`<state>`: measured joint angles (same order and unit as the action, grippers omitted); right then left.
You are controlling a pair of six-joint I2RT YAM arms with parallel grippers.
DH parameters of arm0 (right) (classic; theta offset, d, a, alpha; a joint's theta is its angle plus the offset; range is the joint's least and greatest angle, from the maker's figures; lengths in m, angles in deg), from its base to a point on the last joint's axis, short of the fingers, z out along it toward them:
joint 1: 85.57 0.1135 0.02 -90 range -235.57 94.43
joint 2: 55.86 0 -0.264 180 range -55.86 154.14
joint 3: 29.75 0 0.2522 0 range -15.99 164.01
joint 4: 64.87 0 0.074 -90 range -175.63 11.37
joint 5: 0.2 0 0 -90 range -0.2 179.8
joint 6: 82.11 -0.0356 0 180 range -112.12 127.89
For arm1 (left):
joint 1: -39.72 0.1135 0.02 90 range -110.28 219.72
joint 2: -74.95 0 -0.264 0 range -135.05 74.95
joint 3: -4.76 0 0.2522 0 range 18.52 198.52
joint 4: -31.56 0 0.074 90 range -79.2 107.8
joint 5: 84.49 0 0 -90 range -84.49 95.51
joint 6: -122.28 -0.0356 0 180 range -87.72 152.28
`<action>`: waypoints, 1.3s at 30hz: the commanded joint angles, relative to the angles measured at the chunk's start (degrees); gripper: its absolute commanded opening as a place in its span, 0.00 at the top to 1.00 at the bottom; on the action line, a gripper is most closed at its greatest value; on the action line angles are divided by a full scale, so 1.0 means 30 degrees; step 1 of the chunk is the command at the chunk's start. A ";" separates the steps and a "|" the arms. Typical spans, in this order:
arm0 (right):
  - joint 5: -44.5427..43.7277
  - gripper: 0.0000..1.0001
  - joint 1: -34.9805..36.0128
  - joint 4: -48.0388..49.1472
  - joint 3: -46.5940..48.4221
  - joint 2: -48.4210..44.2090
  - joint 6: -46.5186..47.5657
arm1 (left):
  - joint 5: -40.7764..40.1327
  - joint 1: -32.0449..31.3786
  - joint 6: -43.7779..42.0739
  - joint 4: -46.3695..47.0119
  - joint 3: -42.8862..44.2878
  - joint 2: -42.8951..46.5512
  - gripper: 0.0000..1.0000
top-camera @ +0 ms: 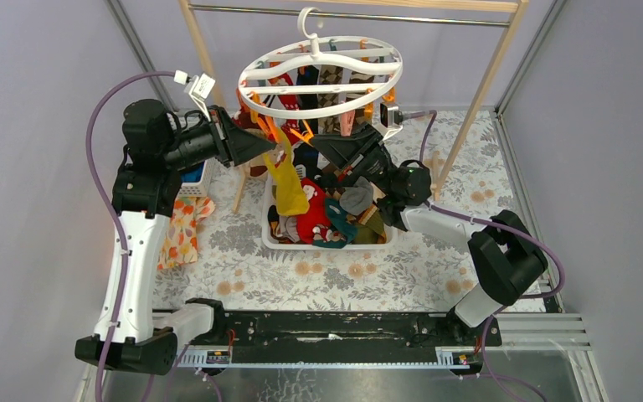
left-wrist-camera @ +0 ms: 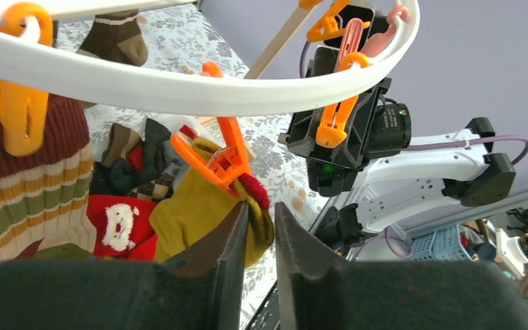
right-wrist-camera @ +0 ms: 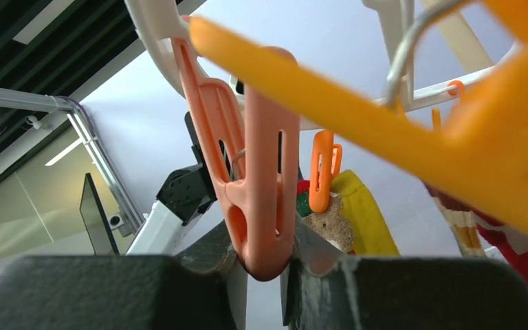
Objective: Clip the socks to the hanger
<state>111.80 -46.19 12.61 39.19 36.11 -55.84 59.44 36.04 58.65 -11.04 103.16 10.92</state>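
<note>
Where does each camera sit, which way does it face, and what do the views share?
Top external: fixed above and behind the arm bases, looking down on the hanger, the basket of socks and both arms.
Left wrist: on the left arm, looking across beneath the hanger's ring; the left gripper pinches the mustard sock at an orange clip.
Right wrist: on the right arm, looking upward; the right gripper squeezes an orange clip.
Shared: the mustard sock shows in all three.

White hanger [left-wrist-camera: 179, 89], orange clip [left-wrist-camera: 220, 155], salmon-pink clip [right-wrist-camera: 258, 199]; mustard sock [top-camera: 287, 186]; red sock [left-wrist-camera: 113, 223] with white Santa face; grey floral print on bench [top-camera: 243, 243].
</note>
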 commanded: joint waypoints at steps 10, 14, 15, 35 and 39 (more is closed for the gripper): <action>-0.5010 0.95 0.2289 -0.2451 -0.1044 -0.2849 0.7234 | -0.4603 0.0057 -0.1973 -0.4240 0.3186 0.0301 0.24; -0.8158 0.95 0.3976 -0.4641 -0.0822 -0.3549 1.1198 | -0.2810 0.0030 -0.0629 -0.3956 0.3064 0.0422 0.24; -0.8864 0.95 0.4404 -0.4912 -0.0702 -0.3554 1.2032 | -0.2176 0.0005 -0.0175 -0.3604 0.2855 0.0339 0.25; -1.1847 0.97 0.7161 -0.6360 0.1705 -0.1863 1.7960 | -0.2706 -0.1848 0.3182 0.0443 0.2917 -0.1885 0.27; -1.1941 0.97 0.7305 -0.6654 0.1977 -0.1613 1.8339 | -0.2820 -0.1907 0.3121 0.0473 0.3136 -0.2253 0.29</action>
<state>77.20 -25.34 -7.54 42.03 30.82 -4.19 52.34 30.73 66.98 -13.95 110.88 4.95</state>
